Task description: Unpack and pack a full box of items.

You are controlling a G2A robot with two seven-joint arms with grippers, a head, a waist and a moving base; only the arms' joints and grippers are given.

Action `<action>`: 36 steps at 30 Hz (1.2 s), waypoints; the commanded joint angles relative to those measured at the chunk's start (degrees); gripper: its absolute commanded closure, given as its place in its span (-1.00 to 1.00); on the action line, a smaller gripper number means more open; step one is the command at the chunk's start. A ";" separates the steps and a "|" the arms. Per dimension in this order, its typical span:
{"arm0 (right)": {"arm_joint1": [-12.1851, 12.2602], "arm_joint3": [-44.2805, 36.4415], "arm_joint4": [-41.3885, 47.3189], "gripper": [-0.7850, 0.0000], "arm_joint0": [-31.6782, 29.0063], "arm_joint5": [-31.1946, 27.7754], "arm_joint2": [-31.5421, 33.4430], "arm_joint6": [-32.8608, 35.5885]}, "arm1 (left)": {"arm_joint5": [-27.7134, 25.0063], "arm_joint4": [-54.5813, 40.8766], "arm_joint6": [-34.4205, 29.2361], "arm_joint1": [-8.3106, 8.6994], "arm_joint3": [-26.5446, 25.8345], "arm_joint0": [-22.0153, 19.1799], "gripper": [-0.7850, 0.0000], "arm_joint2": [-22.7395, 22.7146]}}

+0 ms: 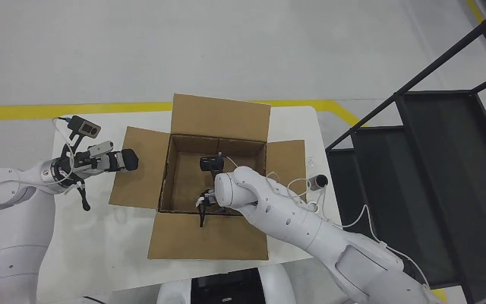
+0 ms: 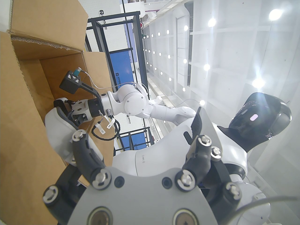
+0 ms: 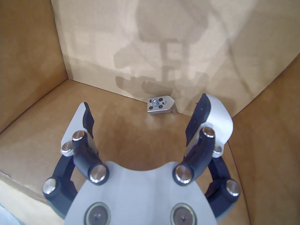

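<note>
An open cardboard box [image 1: 182, 171] stands mid-table with all its flaps folded out. My right gripper [image 1: 203, 205] is down inside it near the front wall, open and holding nothing. In the right wrist view, a small silver metal plate [image 3: 160, 105] with holes and a screw lies on the box floor against a wall, just beyond the open right gripper [image 3: 143, 120]. My left gripper [image 1: 114, 160] hovers outside the box over its left flap. It is open and empty [image 2: 129, 129], and it faces the box wall [image 2: 25, 108] and the right arm's gripper [image 2: 70, 112].
The box's flaps [image 1: 209, 239] cover much of the white table [image 1: 91, 235]. A small dark cylinder [image 1: 320, 181] lies near the table's right edge. A black metal shelf rack stands to the right of the table.
</note>
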 commanded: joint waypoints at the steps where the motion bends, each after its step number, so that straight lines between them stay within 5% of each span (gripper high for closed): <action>1: 0.00 0.00 0.00 -1.00 0.00 0.00 0.00 0.00 | 0.00 0.00 0.00 0.00 0.00 0.00 -1.00 0.00; 34: -0.50 2.49 4.18 -1.00 -3.33 -0.67 2.58 -4.71 | 0.00 0.00 0.00 0.00 0.00 0.00 -1.00 0.00; 35: -0.53 2.70 4.29 -0.88 -3.36 -0.63 2.66 -4.79 | 0.00 0.00 0.00 0.00 0.00 0.00 -1.00 0.00; 36: -0.57 2.95 4.28 -0.49 -3.39 -0.59 2.68 -4.88 | 0.00 0.00 0.00 0.00 0.00 0.00 -1.00 0.00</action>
